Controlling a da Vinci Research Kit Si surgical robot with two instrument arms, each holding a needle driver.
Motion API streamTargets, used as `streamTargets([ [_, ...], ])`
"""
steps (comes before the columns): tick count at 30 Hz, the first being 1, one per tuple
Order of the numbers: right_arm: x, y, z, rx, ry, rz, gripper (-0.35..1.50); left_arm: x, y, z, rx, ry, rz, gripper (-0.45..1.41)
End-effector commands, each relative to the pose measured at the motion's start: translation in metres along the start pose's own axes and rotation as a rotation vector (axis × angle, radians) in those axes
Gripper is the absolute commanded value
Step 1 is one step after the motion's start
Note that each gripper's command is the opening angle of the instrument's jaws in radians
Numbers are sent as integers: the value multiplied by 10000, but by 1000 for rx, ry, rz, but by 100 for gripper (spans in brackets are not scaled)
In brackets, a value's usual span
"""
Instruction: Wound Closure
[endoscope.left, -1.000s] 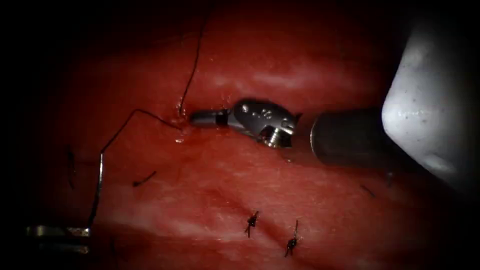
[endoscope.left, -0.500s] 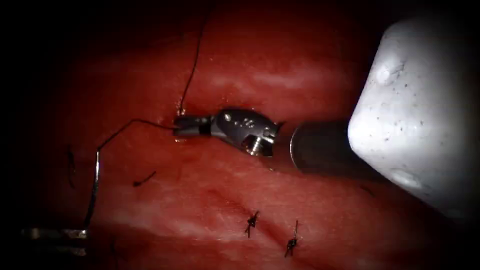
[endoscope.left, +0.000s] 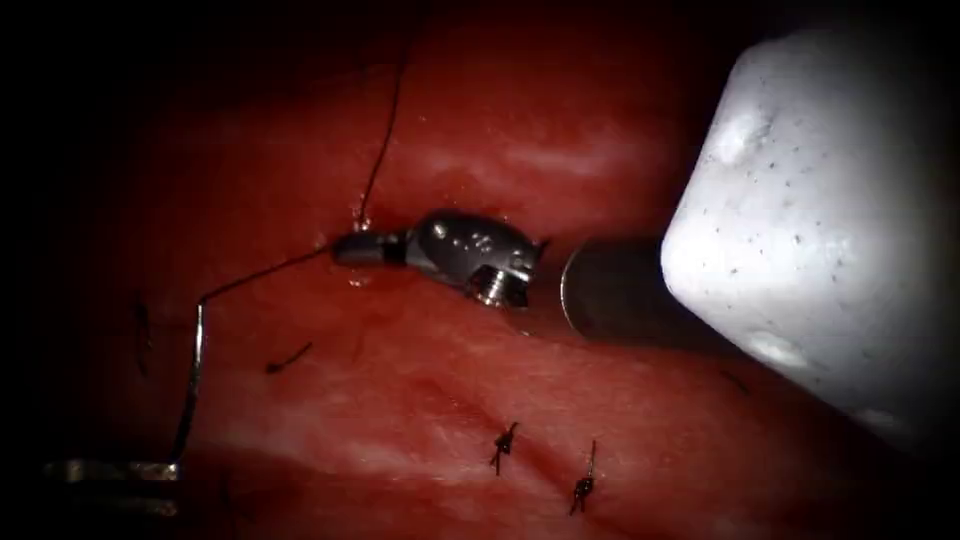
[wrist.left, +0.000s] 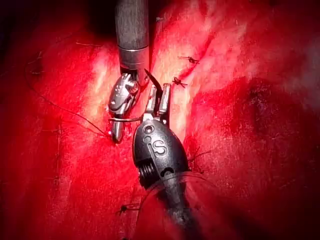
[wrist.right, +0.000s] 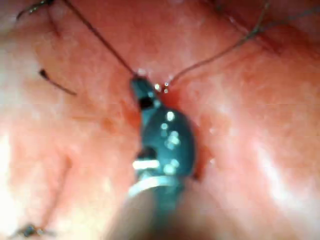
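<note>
Endoscope view: your left tool (endoscope.left: 165, 468) has its fingers closed on the lower end of the needle (endoscope.left: 192, 380), which stands clear of the tissue (endoscope.left: 560, 400) at far left, while your right tool (endoscope.left: 345, 248) has its fingers closed on the thread (endoscope.left: 265, 272) at the cut.

In the endoscope view the light is thrown onto the middle of the tissue (endoscope.left: 420, 400), where wet gleams are picked out, and is lost toward the edges, so that the left side, the top and the corners are swallowed by darkness.
</note>
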Motion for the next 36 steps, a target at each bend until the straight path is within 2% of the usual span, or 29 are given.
streamTargets([
  [1,-9,-4,9,-1,0,-11,-35,-6,0,6,-1,1,-2,-45],
  [6,-5,-12,-8,-15,-5,-19,-35,-13,-7,3,6,16,8,-45],
  [9,6,-28,-18,-9,0,-14,-35,-29,-24,0,44,8,41,-45],
  [12,16,-45,-23,-3,4,-10,-35,-51,-40,-2,93,-24,60,-45],
  [13,24,-54,-27,-1,11,-7,-35,-68,-48,-4,122,-45,70,-45],
  [15,29,-61,-30,1,14,-4,-35,-76,-50,-4,132,-52,73,-45],
  [18,50,-90,-38,5,31,-8,-35,-102,-47,-8,173,-80,90,-45],
  [20,63,-113,-39,17,38,-13,-35,-103,-36,-12,180,-85,96,-45],
  [28,94,-155,-31,61,68,-17,-35,-92,-15,-20,187,-94,124,-45],
  [32,105,-163,-33,68,71,-14,-35,-89,-12,-31,208,-83,135,-45],
  [35,103,-154,-34,64,72,-40,-35,-90,-15,-38,234,-91,138,-45],
  [36,103,-148,-34,60,76,-54,-16,-91,-17,-40,242,-94,137,-45],
])
